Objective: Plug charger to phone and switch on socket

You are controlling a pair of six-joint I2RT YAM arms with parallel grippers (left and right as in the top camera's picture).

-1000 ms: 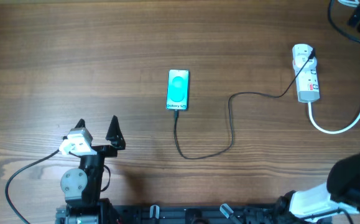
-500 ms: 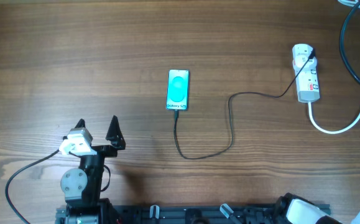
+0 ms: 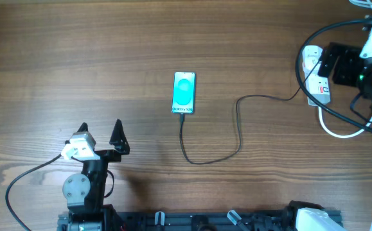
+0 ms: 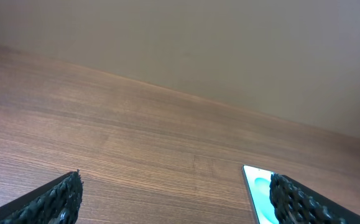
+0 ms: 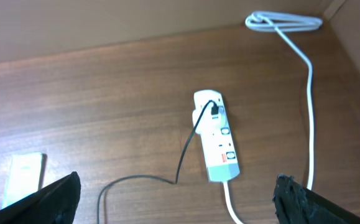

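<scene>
Right tool (image 5: 176, 185) swung over white oblong socket (image 5: 217, 140) | wide | left tool (image 4: 173, 180) wide

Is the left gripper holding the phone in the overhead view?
No, the left gripper is open and empty, well apart from the phone.

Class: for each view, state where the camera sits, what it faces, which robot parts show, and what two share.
Overhead: above the table, facing straight down; right arm, left pincer.
Left wrist: low, facing across the table; own fingertips, phone.
Right wrist: raised, tilted down at socket; own fingertips.
Shared: overhead and right wrist show phone, charger, socket.
</scene>
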